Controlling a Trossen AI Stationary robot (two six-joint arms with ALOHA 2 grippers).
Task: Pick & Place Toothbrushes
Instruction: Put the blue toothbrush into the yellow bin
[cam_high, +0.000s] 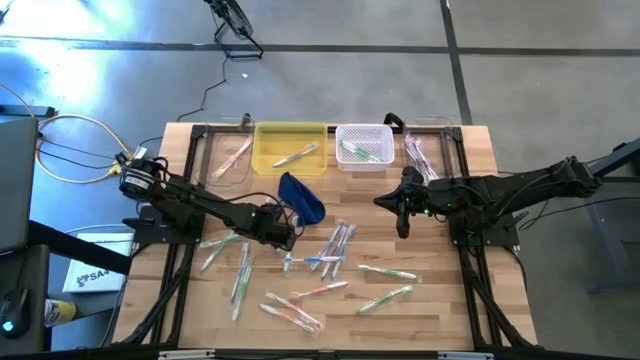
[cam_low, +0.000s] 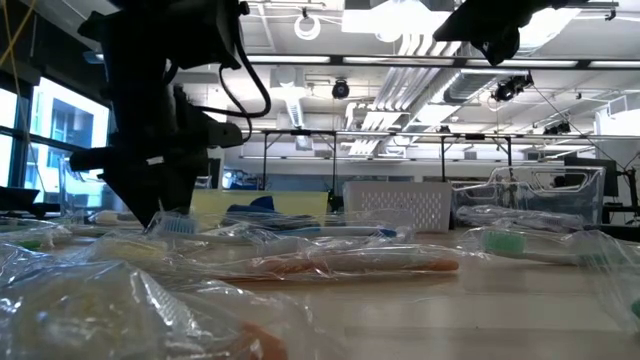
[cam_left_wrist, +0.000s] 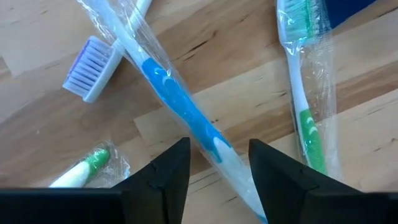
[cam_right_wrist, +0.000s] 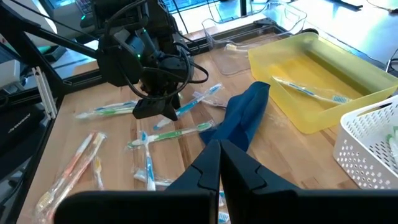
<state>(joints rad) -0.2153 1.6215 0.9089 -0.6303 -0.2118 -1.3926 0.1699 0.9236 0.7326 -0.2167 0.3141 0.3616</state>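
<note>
Wood table (cam_high: 440, 300), toothbrushes (cam_high: 330, 250) scattered.

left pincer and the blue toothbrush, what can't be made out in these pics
- Left wrist view: the blue toothbrush runs between the open left pincer fingers; its lower end is cut off by the picture's bottom edge.
- High view: the pincer's tips are too small, and the arm hides the brush.
- Low view: wrapped toothbrushes blurred in the foreground hide any contact with the table.

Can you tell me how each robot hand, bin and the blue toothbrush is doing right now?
Left gripper: open, straddling the wrapped blue toothbrush.
Right gripper: shut, empty, raised.
Yellow plastic bin: holds one toothbrush.
White mesh basket: holds toothbrushes.
Dark blue pouch: lying crumpled.
</note>
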